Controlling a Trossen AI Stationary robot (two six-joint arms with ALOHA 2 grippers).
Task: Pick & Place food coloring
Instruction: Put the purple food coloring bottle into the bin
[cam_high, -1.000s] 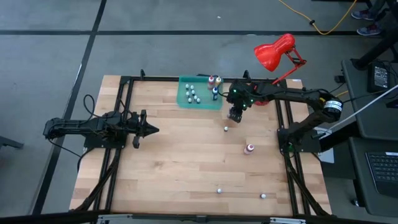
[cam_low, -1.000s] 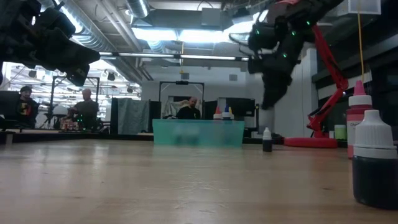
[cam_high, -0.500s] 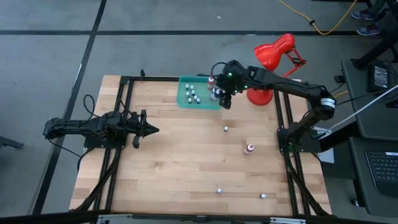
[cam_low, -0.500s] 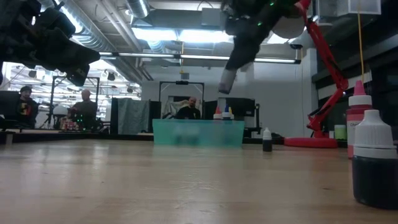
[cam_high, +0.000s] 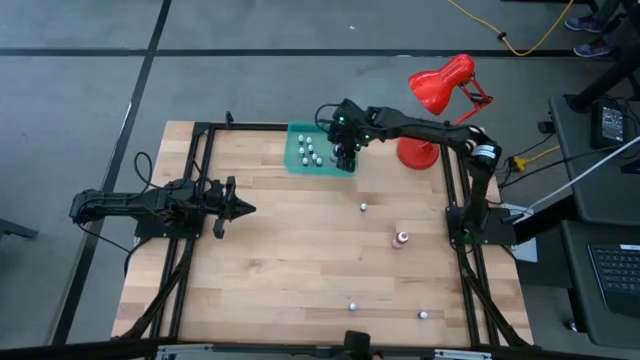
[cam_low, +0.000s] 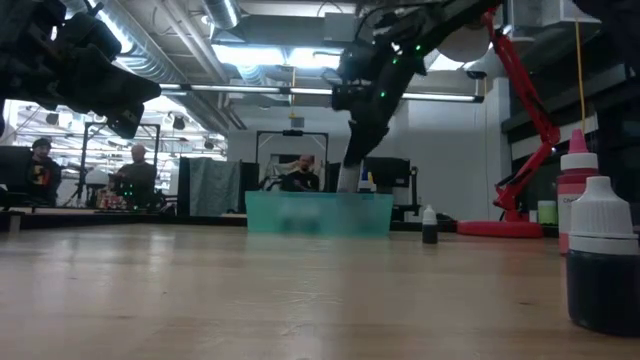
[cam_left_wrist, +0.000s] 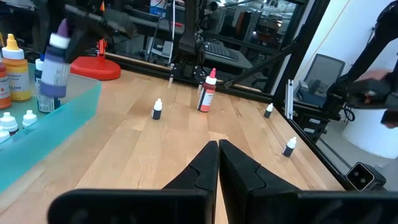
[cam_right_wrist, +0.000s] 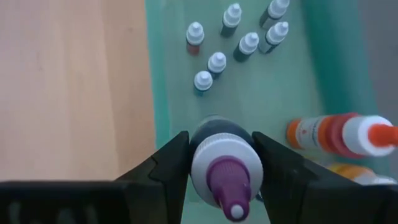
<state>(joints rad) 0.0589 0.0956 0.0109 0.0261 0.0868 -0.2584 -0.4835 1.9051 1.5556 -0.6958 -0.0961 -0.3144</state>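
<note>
Over the green tray (cam_high: 296, 160) at the table's far edge, the right gripper (cam_right_wrist: 221, 163) clamps a purple-tipped food coloring bottle (cam_right_wrist: 222, 168), mid-placement; lowering and releasing likely comes next, while the left gripper (cam_left_wrist: 217, 163) waits shut.

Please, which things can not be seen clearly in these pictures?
- High view: the bottle in the right gripper is hidden by the arm.
- Low view: the tray wall hides the small bottles inside.
- Right wrist view: the purple-tipped bottle covers its own label.

no readable text — labels too blurred
</note>
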